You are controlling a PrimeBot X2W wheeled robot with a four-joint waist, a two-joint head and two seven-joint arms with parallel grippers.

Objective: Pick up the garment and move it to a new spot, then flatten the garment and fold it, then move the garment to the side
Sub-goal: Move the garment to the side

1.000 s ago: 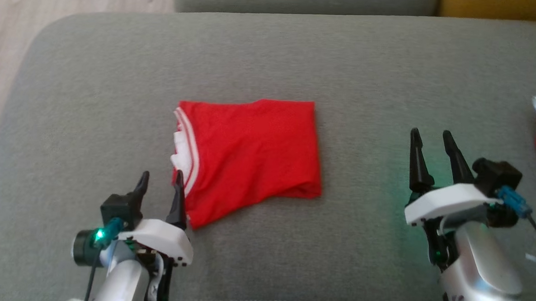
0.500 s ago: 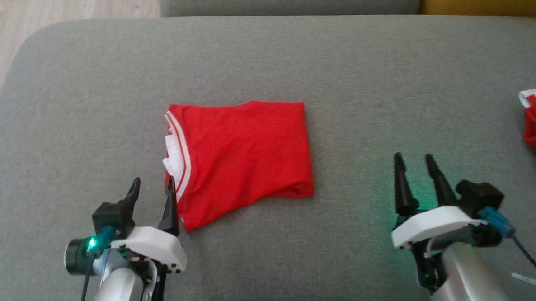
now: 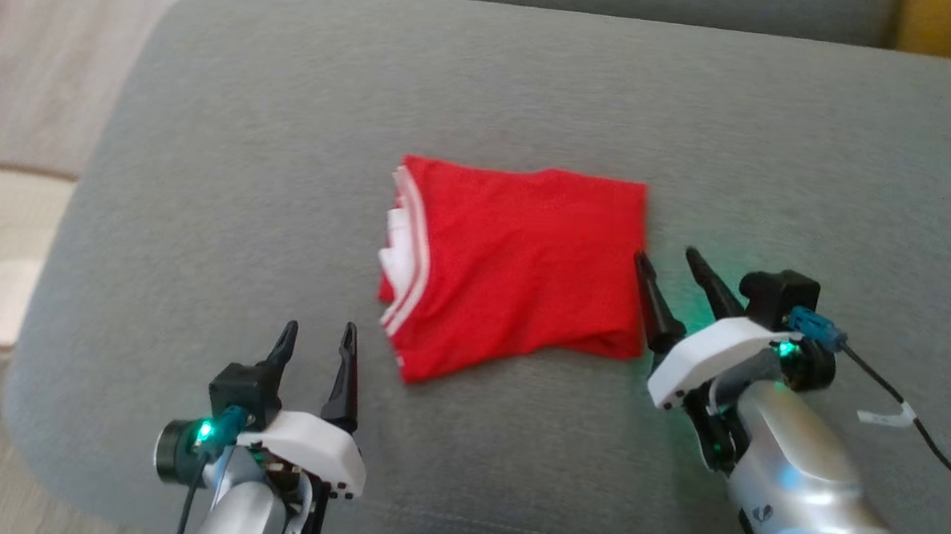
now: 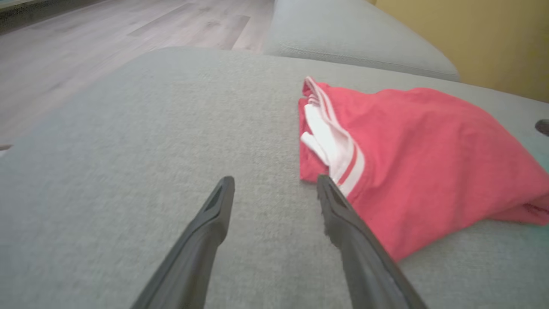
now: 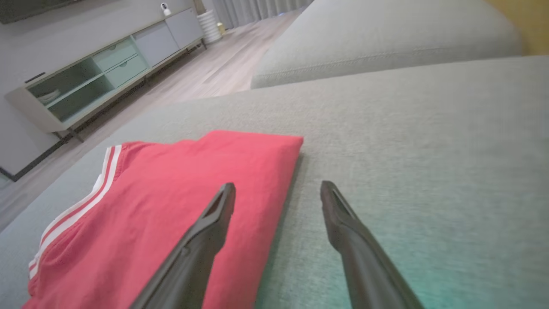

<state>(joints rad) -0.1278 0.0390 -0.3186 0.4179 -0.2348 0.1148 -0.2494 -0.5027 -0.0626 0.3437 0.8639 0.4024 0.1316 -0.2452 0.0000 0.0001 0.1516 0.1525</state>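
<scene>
The garment (image 3: 515,269) is a red thing with white stripes down one edge. It's folded into a rough rectangle and lies flat in the middle of the grey sofa cushion (image 3: 207,167). The striped edge faces the robot's left, with a bit of white fabric poking out from under it.

The left gripper (image 3: 320,326) sits near the garment's front-left corner with its fingers spread apart and nothing between them. In the left wrist view, one finger (image 4: 343,214) lines up just beside the striped hem, and the other is over bare cushion.

The right gripper (image 3: 667,254) is at the garment's right edge, also spread wide and not holding anything. From its own wrist camera, one finger (image 5: 206,231) is over the red fabric and the other is over the cushion. I can't tell if it's actually touching the cloth.

As for writing, there's a small dark mark (image 3: 762,512) on the right forearm and a white tag (image 3: 886,415) on its cable, but both are too small to read. A low cabinet (image 5: 107,73) stands on the wood floor (image 4: 107,38) past the sofa.
</scene>
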